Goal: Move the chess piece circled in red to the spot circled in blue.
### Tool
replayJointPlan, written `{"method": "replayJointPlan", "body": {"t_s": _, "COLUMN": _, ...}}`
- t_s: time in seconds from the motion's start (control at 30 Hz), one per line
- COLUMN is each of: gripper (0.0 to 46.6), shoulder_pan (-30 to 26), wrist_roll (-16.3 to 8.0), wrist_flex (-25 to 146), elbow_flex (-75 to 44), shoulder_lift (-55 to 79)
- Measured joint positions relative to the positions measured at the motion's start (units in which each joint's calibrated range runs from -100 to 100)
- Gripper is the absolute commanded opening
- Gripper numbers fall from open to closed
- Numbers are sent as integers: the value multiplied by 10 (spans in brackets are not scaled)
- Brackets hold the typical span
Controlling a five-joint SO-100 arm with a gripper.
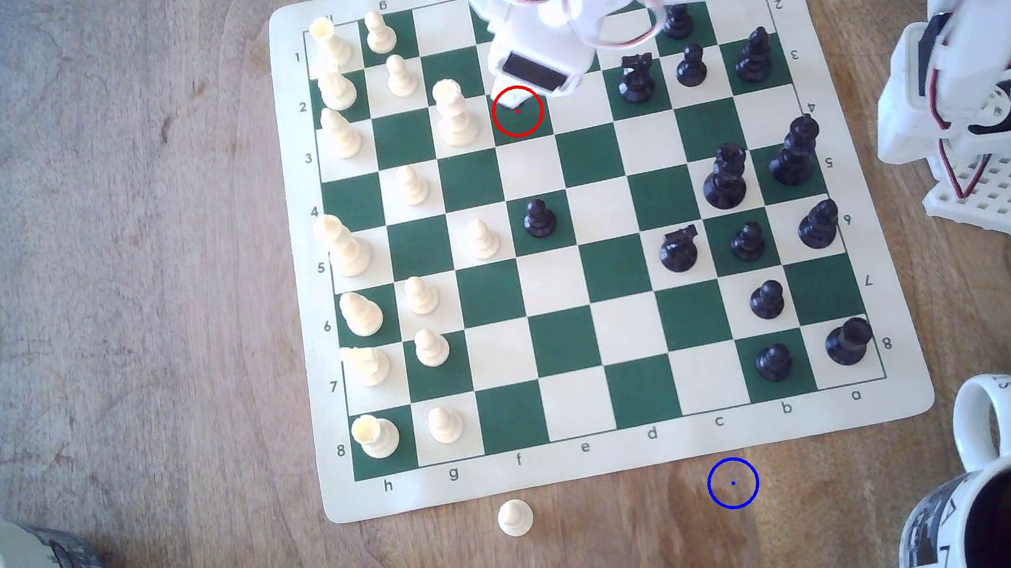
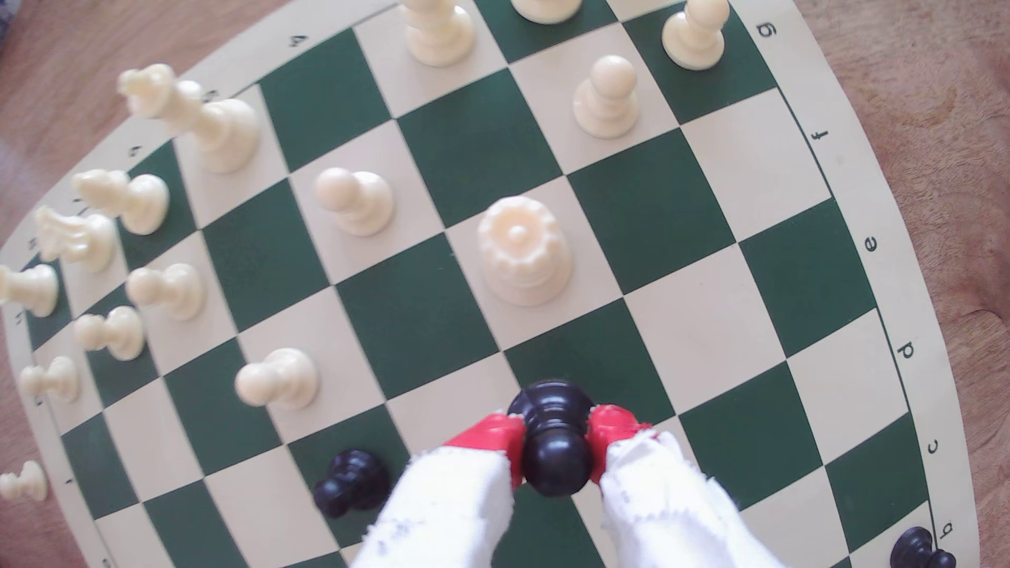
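Exterior view, left to right: the cream queen (image 1: 454, 114) stands just beside the red ring (image 1: 516, 111), so a low or slanted lift could topple it. The claw (image 1: 512, 98) hangs over that ring; the spot (image 1: 732, 483) lies well apart on bare wood past the board (image 1: 632, 462). Wrist view: the claw's red fingertips (image 2: 494, 431) pinch the chess piece (image 2: 553, 437) at its collar, one either side; a shallow grip may let it slip.

Glossy black plastic pawn (image 2: 555, 437), matt vinyl board (image 1: 625, 460), grainy wooden table (image 1: 96, 249).
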Motion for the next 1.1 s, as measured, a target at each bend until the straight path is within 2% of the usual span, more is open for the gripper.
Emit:
{"method": "replayJointPlan", "body": {"t_s": 0.17, "gripper": 2, "shoulder_pan": -44, "wrist_roll": 0, "wrist_flex": 92, "elbow_flex": 8, "shoulder_lift": -135}}
{"method": "replayJointPlan", "body": {"t_s": 0.43, "gripper": 2, "shoulder_pan": -195, "wrist_roll": 6, "wrist_flex": 129, "elbow_flex": 63, "shoulder_lift": -243}}
{"method": "replayJointPlan", "body": {"t_s": 0.77, "gripper": 4, "shoulder_pan": -369, "wrist_roll": 11, "wrist_flex": 95, "elbow_flex": 82, "shoulder_lift": -241}}
{"method": "replayJointPlan", "body": {"t_s": 1.03, "gripper": 3, "shoulder_pan": -452, "wrist_roll": 11, "wrist_flex": -59, "elbow_flex": 208, "shoulder_lift": -163}}
{"method": "replayJointPlan", "body": {"t_s": 1.1, "gripper": 3, "shoulder_pan": -453, "wrist_roll": 11, "wrist_flex": -86, "elbow_flex": 220, "shoulder_lift": -151}}
